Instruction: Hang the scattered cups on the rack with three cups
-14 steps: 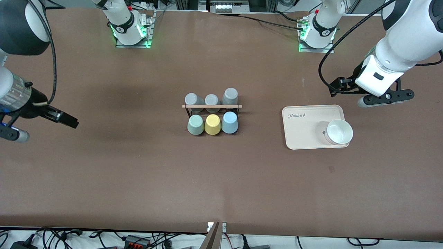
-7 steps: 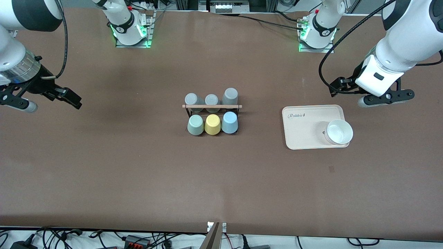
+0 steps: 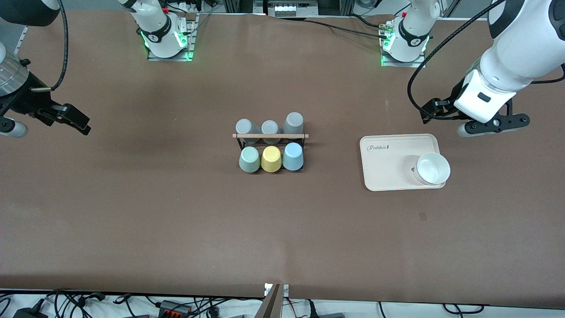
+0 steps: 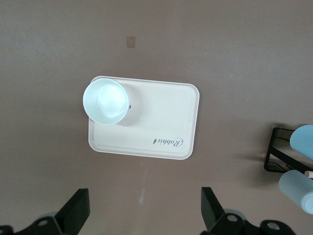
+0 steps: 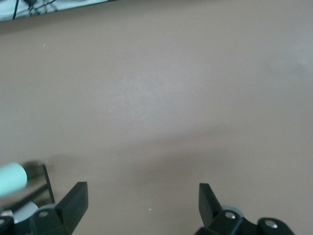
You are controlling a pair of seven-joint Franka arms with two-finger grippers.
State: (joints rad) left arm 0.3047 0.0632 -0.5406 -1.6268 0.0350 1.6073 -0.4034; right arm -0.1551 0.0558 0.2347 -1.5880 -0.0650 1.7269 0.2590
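Observation:
The black wire rack point(image 3: 270, 136) with a wooden dowel stands mid-table. On its row nearer the front camera sit the mint green cup point(image 3: 249, 159), a yellow cup point(image 3: 271, 159) and the light blue cup point(image 3: 292, 156). Three grey cups point(image 3: 269, 127) fill the farther row. My left gripper point(image 3: 431, 110) is open and empty, in the air just off the cream tray's farther edge. My right gripper point(image 3: 76, 120) is open and empty over bare table at the right arm's end. The left wrist view shows the open gripper point(image 4: 143, 210), the light blue cup point(image 4: 303, 139) and the rack point(image 4: 278, 152). The right wrist view shows the open gripper point(image 5: 142, 200) and the mint cup point(image 5: 10, 178).
A cream rectangular tray point(image 3: 388, 163) lies toward the left arm's end, with a white bowl point(image 3: 432, 168) on its corner. Both show in the left wrist view, the tray point(image 4: 161, 117) and the bowl point(image 4: 106, 101). Cables run along the table's edges.
My right gripper has risen and drawn away from the front camera, toward the right arm's end of the table. The left arm and the cups have not moved.

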